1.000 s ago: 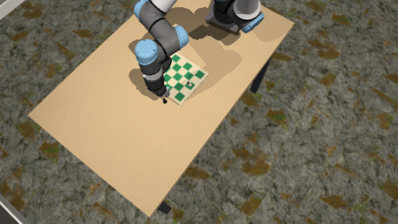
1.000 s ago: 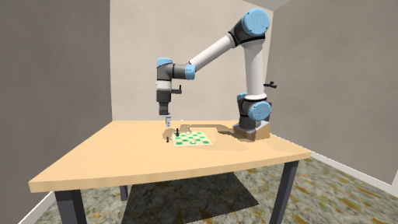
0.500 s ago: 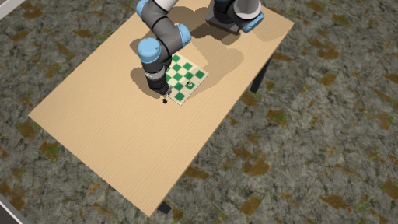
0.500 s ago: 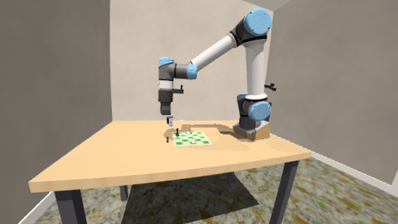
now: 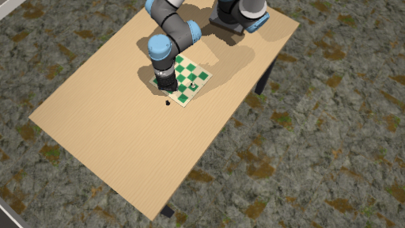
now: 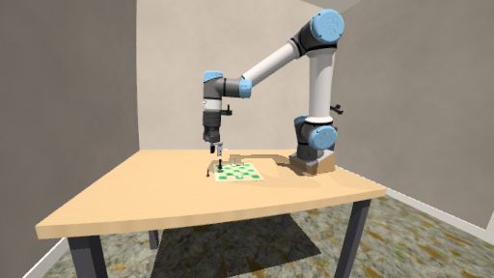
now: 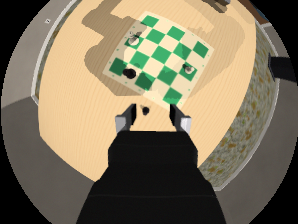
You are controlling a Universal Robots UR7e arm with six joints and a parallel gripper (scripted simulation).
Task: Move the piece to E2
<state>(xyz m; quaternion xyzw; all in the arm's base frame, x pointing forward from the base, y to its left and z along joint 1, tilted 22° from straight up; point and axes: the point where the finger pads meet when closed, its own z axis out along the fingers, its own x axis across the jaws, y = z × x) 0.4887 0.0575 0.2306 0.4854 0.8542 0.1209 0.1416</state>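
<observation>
The black angular gripper (image 5: 168, 88) (image 6: 216, 149) (image 7: 153, 110) hangs wide open above the pale wood-grained table (image 5: 115, 131) (image 6: 159, 193) (image 7: 75, 115)

The small black piece (image 5: 168, 103) (image 6: 207, 173) (image 7: 145, 110) stands upright on the tabletop, off the board and near its edge. It is slim and dark, with a narrow body above a wider foot, and nothing grips it. The white piece (image 5: 193, 85) (image 6: 240, 175) (image 7: 188, 69) stands on the board, on the green middle square of an edge row; it is pale and small, its finer shape too blurred to tell. The board (image 5: 183, 104) (image 6: 260, 180) (image 7: 209, 51) lies flat on the tabletop, a checker of green and cream squares, five by five, inside a cream border whose marks are too small to read. The cream square (image 7: 159, 90) for E2, in the row nearest the black piece, bears no piece.
</observation>
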